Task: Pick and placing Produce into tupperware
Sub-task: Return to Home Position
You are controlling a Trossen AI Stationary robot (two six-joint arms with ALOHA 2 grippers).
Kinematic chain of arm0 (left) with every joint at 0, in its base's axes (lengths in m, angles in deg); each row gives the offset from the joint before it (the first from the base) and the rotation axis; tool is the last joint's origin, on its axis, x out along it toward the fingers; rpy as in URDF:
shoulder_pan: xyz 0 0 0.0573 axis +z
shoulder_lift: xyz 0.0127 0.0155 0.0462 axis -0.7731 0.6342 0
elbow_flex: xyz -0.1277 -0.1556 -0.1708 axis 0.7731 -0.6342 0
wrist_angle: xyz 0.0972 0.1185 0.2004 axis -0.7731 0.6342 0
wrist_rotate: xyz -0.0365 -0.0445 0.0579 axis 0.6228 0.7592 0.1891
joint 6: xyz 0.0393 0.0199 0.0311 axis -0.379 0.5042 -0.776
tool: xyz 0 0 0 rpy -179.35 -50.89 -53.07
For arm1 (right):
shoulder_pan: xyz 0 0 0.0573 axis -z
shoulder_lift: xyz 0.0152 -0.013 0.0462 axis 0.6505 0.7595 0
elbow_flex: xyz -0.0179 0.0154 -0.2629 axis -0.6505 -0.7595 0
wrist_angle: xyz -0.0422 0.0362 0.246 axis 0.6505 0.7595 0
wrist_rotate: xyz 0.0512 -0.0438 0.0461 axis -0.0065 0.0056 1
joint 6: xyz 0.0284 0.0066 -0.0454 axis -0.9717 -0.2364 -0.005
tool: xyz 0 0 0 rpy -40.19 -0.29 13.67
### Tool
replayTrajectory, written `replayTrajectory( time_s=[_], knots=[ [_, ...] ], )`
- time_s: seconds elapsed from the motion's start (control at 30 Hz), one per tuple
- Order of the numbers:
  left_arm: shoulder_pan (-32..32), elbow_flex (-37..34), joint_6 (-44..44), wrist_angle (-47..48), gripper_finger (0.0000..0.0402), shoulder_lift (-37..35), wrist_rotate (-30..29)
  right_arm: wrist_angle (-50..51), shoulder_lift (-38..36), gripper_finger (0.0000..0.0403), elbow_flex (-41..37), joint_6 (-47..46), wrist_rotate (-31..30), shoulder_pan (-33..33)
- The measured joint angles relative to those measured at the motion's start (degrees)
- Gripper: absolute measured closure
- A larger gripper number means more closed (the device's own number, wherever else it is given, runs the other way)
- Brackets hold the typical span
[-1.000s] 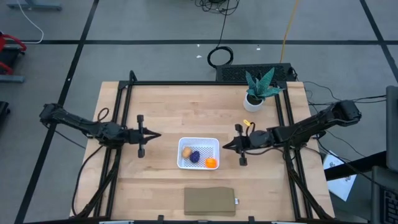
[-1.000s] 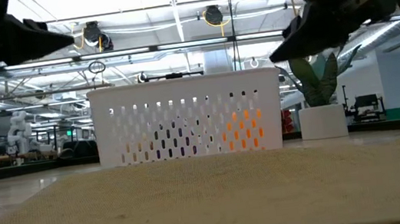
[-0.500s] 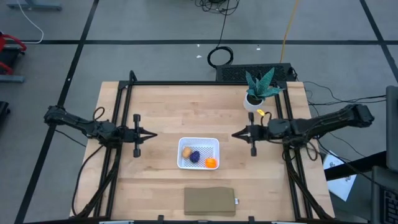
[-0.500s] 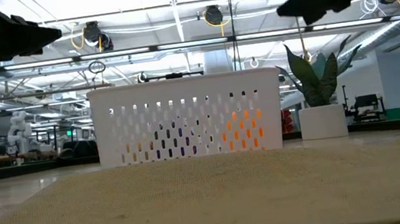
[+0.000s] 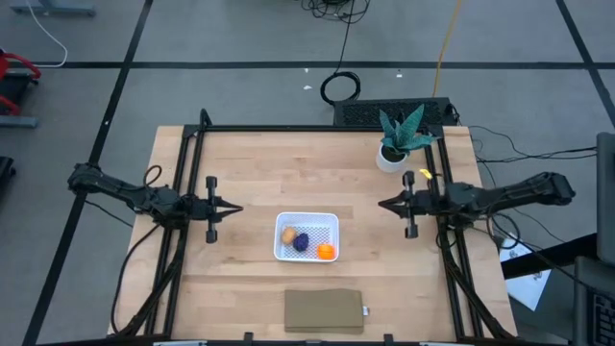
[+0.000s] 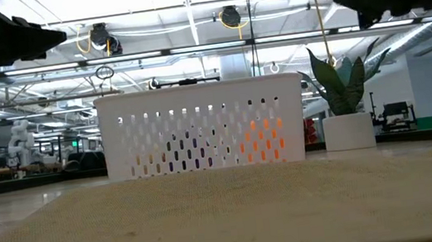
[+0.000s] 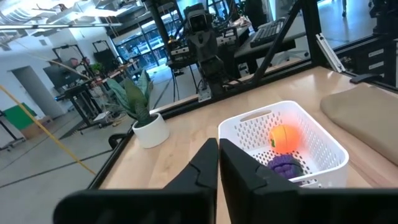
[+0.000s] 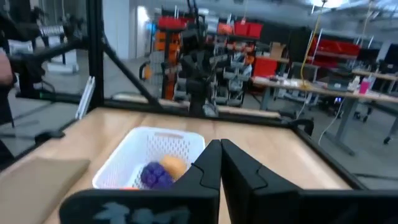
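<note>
Basket (image 5: 307, 218) of white plastic, seen from above, sits near the middle of the pale wooden table (image 5: 279, 168). It is a rectangle with rounded corners, and its long axis runs side to side, from one arm toward the other. Inside it, the tan piece (image 5: 288, 234) lies toward the left arm's end with the purple piece (image 5: 302, 243) just beside it. The orange piece (image 5: 327, 252) is in the front corner on the right arm's side. The left gripper (image 5: 236, 208) and right gripper (image 5: 384, 205) point at each other, each well apart from the basket. A flat brown pad (image 5: 324, 309) lies by the front edge and a potted plant (image 5: 401, 136) stands at the back right.

At table height, orange and purple show through the basket's slotted wall. Both grippers hang high, clear of the table, and the pad's coarse weave fills the foreground.

The left wrist view shows that arm's fingers (image 7: 205, 165) pressed together on nothing. Beyond them the orange and purple pieces rest on the perforated floor.

The right wrist view shows its fingers (image 8: 208, 165) likewise clenched and empty, with the purple and tan pieces visible in the basket.
</note>
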Motion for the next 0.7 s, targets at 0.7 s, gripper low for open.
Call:
replayTrajectory(
  time_s=[0.7],
  knots=[
    [0.00,0.00,0.83,0.26,0.0379,0.00,0.07,12.39,-15.30,0.0403,-0.61,-2.36,3.09,0.74]
  ],
)
